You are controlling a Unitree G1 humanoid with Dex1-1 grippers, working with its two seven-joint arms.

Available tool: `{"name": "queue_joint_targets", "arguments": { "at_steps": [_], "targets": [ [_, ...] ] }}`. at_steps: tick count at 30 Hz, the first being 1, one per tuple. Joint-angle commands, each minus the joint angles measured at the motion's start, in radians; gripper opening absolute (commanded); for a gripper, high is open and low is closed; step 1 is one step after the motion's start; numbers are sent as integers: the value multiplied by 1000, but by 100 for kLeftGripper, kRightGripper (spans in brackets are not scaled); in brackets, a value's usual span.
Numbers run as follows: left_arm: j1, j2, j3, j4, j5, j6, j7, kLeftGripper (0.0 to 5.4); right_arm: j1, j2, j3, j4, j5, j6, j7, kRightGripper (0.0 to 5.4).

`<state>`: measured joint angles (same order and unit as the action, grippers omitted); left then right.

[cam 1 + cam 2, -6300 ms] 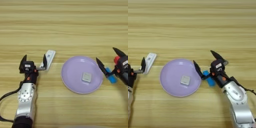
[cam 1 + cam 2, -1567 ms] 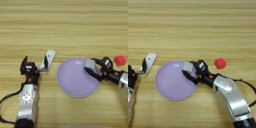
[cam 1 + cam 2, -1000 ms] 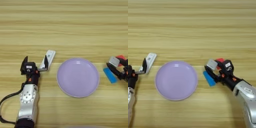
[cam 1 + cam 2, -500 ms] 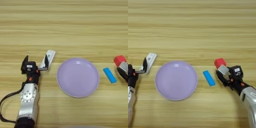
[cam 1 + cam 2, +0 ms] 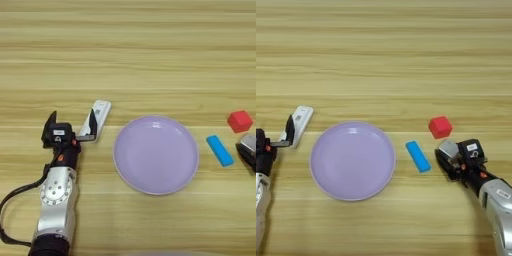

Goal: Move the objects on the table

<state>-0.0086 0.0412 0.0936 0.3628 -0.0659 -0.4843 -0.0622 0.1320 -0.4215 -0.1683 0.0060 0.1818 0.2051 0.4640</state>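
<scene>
Right hand (image 5: 448, 159) grips the silver-grey block (image 5: 447, 148); red cube (image 5: 440, 127) lies just beyond, up-table.

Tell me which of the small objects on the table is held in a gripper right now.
The small silver-grey square block: it sits between the fingers of the right gripper. The small red cube and flat blue bar lie free on the wooden table; the left gripper holds nothing.

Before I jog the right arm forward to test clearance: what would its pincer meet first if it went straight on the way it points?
Probably the blue bar: the right pincer, shut on the grey block, points left toward it.
</scene>
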Motion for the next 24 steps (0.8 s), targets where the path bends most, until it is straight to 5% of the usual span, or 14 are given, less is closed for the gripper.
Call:
{"name": "queue_joint_targets", "arguments": {
  "at_steps": [1, 17, 24],
  "targets": [
    [1, 2, -3, -1, 4, 14, -2, 540, -6, -3, 6, 14, -18, -14, -9, 356],
    [-2, 2, -2, 10, 3, 10, -4, 540, -13, 18, -29, -32, 11, -59, -41, 538],
    [-3, 2, -3, 11, 3, 11, -5, 540, -54, 39, -48, -4, 24, -81, -65, 538]
  ]
}}
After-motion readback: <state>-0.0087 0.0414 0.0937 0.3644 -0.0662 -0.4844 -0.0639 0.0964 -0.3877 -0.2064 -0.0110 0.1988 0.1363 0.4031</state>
